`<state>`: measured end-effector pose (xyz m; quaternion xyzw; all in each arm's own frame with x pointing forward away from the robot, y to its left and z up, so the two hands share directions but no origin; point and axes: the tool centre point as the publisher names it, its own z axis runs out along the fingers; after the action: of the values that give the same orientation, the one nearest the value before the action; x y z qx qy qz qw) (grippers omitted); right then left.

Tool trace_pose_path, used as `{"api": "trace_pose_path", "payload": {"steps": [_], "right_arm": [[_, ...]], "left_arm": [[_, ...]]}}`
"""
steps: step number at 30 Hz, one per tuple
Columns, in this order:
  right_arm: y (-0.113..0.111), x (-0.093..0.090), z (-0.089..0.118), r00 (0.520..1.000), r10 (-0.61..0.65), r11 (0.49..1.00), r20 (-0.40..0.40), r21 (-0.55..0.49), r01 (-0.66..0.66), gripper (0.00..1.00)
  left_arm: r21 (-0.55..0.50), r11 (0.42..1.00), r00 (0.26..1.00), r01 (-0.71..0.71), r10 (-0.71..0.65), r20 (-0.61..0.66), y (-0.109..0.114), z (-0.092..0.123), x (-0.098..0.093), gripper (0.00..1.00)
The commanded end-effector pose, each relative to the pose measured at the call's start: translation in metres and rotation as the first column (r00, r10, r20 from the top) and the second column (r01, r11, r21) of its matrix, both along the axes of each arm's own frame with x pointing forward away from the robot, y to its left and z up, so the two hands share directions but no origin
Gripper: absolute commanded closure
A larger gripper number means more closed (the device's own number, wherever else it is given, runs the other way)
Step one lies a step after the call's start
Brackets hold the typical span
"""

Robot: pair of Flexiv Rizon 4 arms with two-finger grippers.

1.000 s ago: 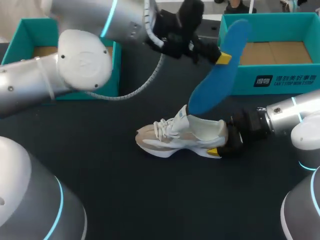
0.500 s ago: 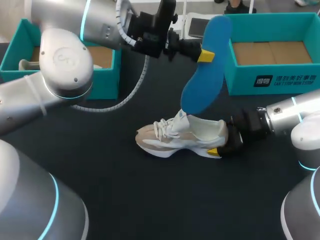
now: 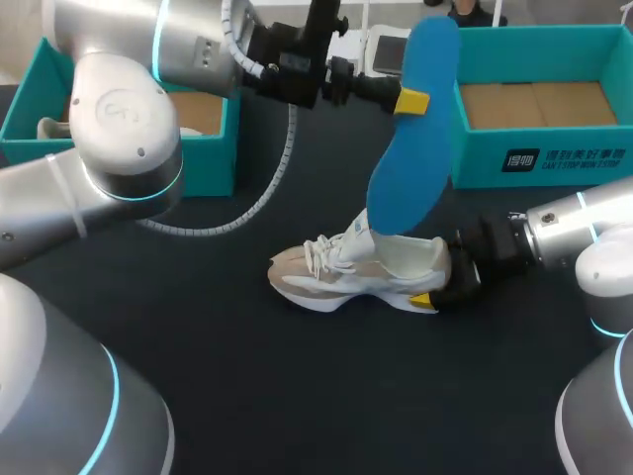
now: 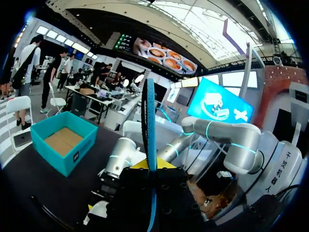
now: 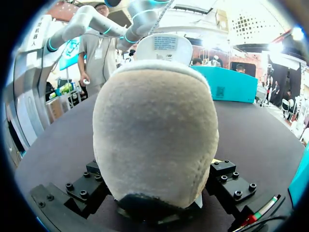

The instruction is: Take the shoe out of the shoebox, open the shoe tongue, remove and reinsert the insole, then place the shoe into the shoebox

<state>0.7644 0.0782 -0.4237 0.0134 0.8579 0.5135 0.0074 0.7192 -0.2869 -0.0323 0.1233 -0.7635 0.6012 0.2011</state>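
A white and beige shoe (image 3: 336, 272) stands upright on the black table. Its heel (image 5: 154, 140) sits between the fingers of my right gripper (image 3: 442, 285), which is shut on it; one yellow tip shows against the sole. A blue insole (image 3: 410, 148) stands steeply above the shoe, with its lower end at the shoe's opening. My left gripper (image 3: 413, 100) is shut on the insole's upper part. In the left wrist view the insole (image 4: 151, 125) runs edge-on between the fingers.
One teal shoebox (image 3: 534, 158) stands at the back right with a bare cardboard floor. A second teal box (image 3: 203, 158) stands at the back left, with something pale at its far left end. My left arm's cable (image 3: 267, 193) hangs over the table.
My left gripper has shifted left and slightly up with the insole, which now stands steeper, its lower end still at the shoe's opening. The shoe and right arm have not moved.
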Motion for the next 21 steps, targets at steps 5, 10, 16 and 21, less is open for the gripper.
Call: {"api": "trace_pose_path", "payload": {"steps": [5,10,16,21], "right_arm": [[0.004,0.003,-0.005,1.0,-0.001,1.0,0.0,-0.003,0.001,1.0],[0.004,0.003,-0.005,1.0,-0.001,1.0,0.0,-0.003,0.001,1.0],[0.004,0.003,-0.005,1.0,-0.001,1.0,0.0,-0.003,0.001,1.0],[0.004,0.003,-0.005,1.0,-0.001,1.0,0.0,-0.003,0.001,1.0]], "left_arm": [[-0.051,0.999,0.974,0.007,-0.018,-0.226,0.006,0.038,-0.033,1.0],[-0.049,0.999,0.933,0.014,-0.031,-0.36,0.006,0.049,-0.05,1.0],[-0.051,0.998,0.931,0.029,-0.046,-0.362,0.006,0.051,-0.052,1.0],[-0.051,0.998,0.931,0.029,-0.046,-0.362,0.006,0.051,-0.052,1.0]]}}
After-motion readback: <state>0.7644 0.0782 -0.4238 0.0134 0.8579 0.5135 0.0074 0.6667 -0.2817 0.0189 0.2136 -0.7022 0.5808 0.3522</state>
